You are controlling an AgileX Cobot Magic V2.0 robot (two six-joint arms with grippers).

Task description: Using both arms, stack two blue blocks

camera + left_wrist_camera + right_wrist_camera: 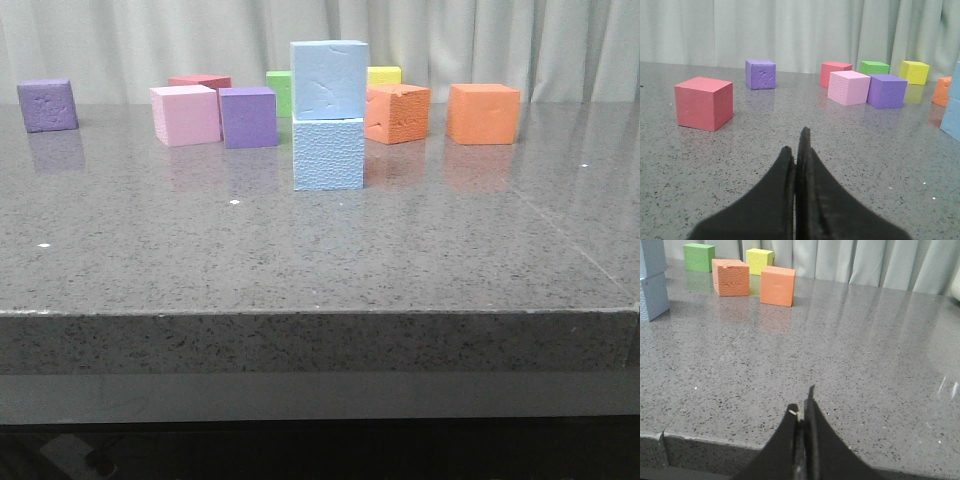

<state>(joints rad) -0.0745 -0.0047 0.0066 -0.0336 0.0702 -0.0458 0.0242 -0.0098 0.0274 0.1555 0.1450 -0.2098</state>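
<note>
the speckled grey stone table (320,260) carries the lower blue block (328,153), a pink cube (185,114), two purple cubes (248,117) and two orange cubes (483,113). red, green and yellow cubes sit behind them near the curtain.

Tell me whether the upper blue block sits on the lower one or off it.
On: upper blue block rests atop lower blue block, slightly offset.

The grey speckled bench (300,260) carries several coloured cubes in front of a pale curtain (130,40). At ten o'clock sits a lone purple cube (47,105). Near twelve, a pink cube (185,115) touches a second purple cube (248,117), with a red cube (200,82) behind. At one o'clock stand two orange cubes (398,113) (483,113), apart, with green (279,90) and yellow (384,75) cubes behind.
</note>
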